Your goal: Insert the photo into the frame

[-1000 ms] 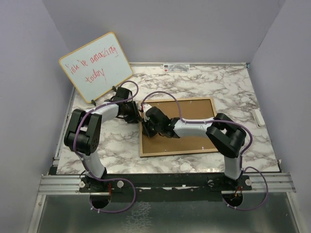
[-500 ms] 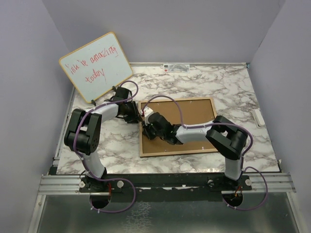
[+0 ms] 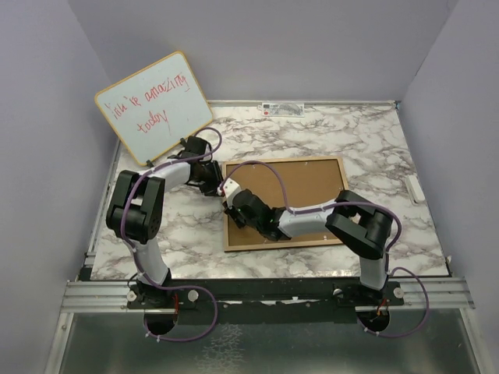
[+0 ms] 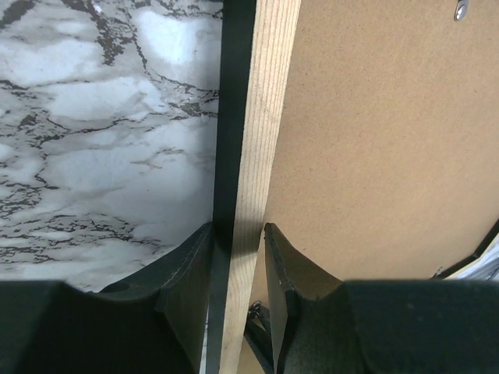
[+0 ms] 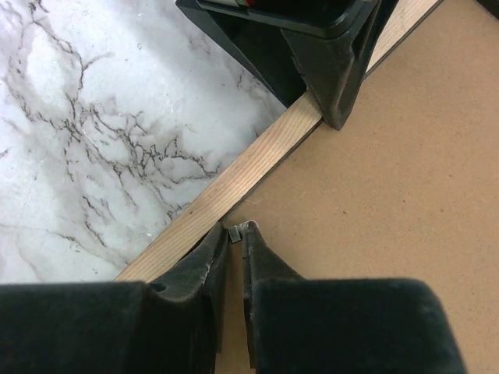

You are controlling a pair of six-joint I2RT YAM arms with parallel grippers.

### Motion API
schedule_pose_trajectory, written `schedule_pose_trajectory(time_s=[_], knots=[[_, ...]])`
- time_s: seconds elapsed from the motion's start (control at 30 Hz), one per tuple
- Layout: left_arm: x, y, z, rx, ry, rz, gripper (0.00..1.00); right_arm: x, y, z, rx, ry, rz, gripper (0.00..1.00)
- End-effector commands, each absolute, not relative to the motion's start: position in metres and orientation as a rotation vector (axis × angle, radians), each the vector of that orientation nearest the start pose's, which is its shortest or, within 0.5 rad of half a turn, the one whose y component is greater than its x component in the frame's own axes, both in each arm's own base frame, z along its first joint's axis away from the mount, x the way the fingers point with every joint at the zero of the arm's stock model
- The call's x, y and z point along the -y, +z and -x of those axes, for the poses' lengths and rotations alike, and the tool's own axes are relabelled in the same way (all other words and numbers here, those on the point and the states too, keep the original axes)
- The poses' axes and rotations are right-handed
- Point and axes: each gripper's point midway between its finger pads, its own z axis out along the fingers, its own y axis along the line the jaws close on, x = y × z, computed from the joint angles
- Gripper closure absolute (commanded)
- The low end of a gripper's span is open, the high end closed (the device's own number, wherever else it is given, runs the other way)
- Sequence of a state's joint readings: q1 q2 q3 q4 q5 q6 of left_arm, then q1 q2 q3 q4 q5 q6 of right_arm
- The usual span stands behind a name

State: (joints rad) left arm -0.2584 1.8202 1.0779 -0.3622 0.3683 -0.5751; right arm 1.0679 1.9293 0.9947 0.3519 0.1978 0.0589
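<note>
Frame (image 3: 296,160) lies flat on the marble table (image 3: 351,128), light wood face up and black edge outward, roughly mid-table and skewed slightly. It contains a plain brown backing board (image 3: 312,187), which fills the opening flush inside the rails; anything beneath the board is hidden. Left gripper (image 4: 238,227) sits just beyond the middle of the frame's left rail, jaws partly apart and clamped across the rail. One finger (image 4: 191,269) is against the black outer edge and the other is on the inner side, against the backing board. Right gripper (image 5: 234,231) is just nearer along the same rail, its tips down at the seam between wood and board and its jaws drawn almost together. A small metal retaining tab (image 5: 240,227) sits right at those tips; the view is too tight to say whether it is pinched or only touched. Both grippers are close together and not touching. A second metal tab (image 4: 462,9) shows farther along the board's edge. Wood-edged whiteboard (image 3: 153,105) with red handwriting leans at the far left corner, well clear of the frame.
</note>
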Motion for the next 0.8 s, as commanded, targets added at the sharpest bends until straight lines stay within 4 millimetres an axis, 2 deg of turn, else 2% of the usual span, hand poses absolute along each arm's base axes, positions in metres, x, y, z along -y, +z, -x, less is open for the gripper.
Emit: schedule_pose_trajectory(time_s=[0.0,0.17,0.43,0.53,0.77], knots=[[0.165,-0.007,-0.333,-2.850,-0.628,0.310,0.65,-0.342,-0.066,-0.238,-2.179,0.125,1.145,0.89],[0.164,-0.010,-0.333,-2.858,-0.625,0.307,0.65,-0.338,-0.067,-0.242,-2.178,0.089,1.113,0.90],[0.166,-0.011,-0.332,-2.862,-0.640,0.307,0.65,-0.373,-0.035,-0.248,-2.199,0.251,0.935,0.87],[0.166,-0.011,-0.332,-2.864,-0.641,0.308,0.65,-0.383,-0.013,-0.254,-2.223,0.344,0.817,0.85],[0.168,-0.011,-0.334,-2.862,-0.656,0.302,0.65,-0.384,0.060,-0.281,-2.197,0.618,0.556,0.82]])
